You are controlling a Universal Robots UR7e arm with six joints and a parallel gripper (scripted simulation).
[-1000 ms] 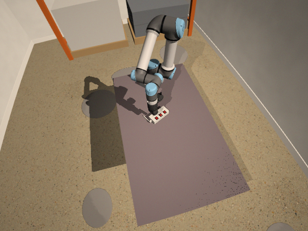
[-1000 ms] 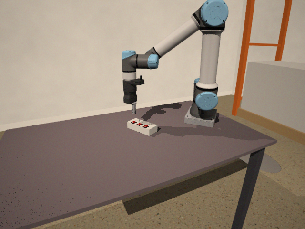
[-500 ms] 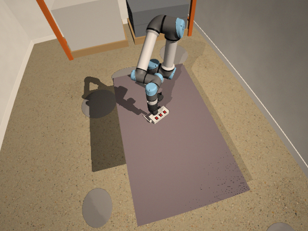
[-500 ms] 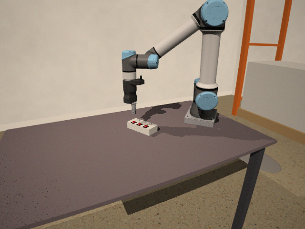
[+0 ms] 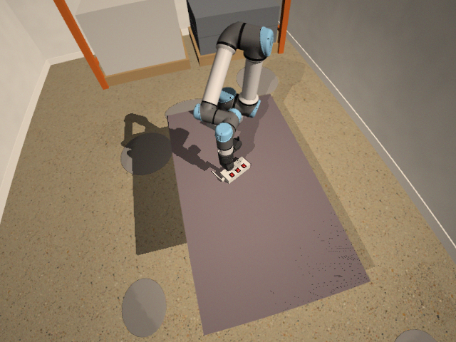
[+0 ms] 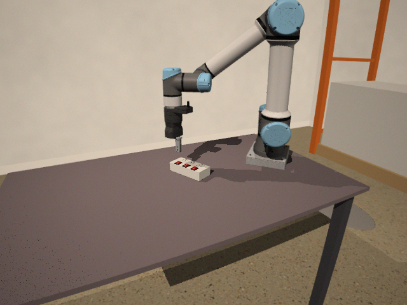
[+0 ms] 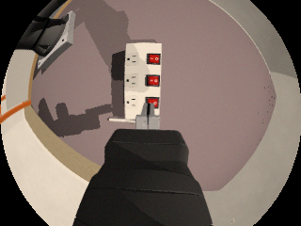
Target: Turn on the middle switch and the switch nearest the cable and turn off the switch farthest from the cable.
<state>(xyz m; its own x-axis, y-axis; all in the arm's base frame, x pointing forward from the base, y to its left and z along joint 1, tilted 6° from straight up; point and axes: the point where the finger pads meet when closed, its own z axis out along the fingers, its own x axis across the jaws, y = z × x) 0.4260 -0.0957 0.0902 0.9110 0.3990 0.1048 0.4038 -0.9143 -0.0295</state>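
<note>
A white power strip lies flat and upright on the dark table. It has three red switches in a row. A short cable stub leaves its left end in the top view. My gripper is shut and empty. It points straight down and hangs a little above the switch nearest the cable, without touching it. The middle switch and the far switch are uncovered. I cannot tell which way each rocker is tipped.
The arm's base stands on the table's back right part, behind the strip. An orange rack with grey boxes stands beyond the table. A table edge runs just behind the strip in the exterior view.
</note>
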